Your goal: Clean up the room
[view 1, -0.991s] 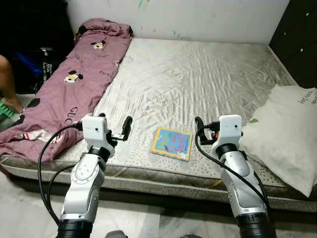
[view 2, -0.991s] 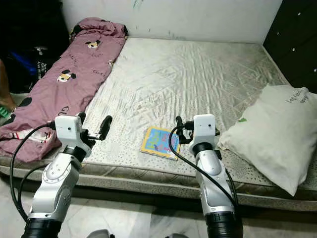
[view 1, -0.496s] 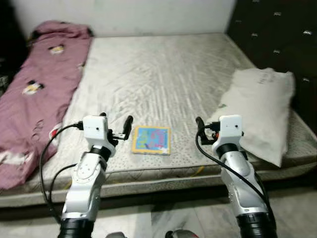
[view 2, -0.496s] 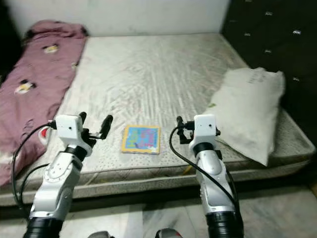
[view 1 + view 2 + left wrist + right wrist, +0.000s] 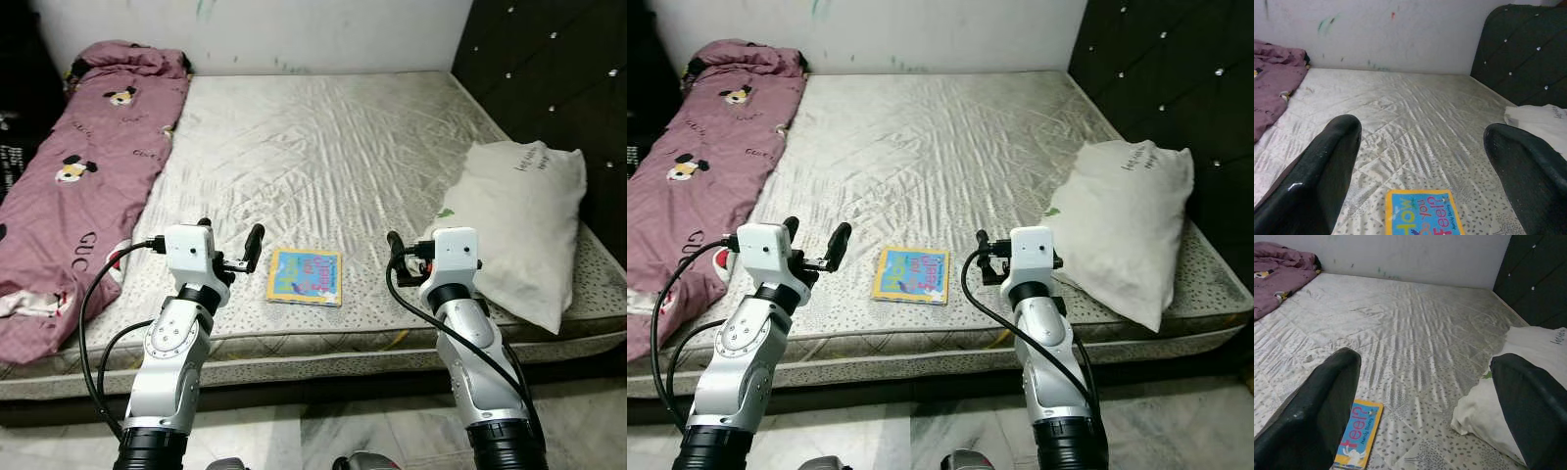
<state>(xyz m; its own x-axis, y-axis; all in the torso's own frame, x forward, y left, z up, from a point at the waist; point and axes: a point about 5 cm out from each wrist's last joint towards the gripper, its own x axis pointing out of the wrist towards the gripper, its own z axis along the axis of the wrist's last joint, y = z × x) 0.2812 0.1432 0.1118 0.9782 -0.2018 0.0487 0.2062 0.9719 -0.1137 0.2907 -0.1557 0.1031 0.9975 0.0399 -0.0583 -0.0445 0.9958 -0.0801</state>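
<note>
Broadly, a bare quilted mattress (image 5: 333, 147) spans the scene, with a purple cartoon-print blanket (image 5: 78, 186) along the robot's left edge, a white pillow (image 5: 524, 220) against the dark headboard (image 5: 549, 69) on its right, and a small colourful children's book (image 5: 305, 276) lying flat near the front edge. That book sits between the two raised arms, its longer side running roughly along the mattress edge, just ahead and inward of the left gripper (image 5: 245, 257) and somewhat farther from the right gripper (image 5: 402, 257), so the left arm looks the nearer one for a pick-up. Both grippers hover above the mattress edge, fingers spread wide and carrying nothing.
</note>
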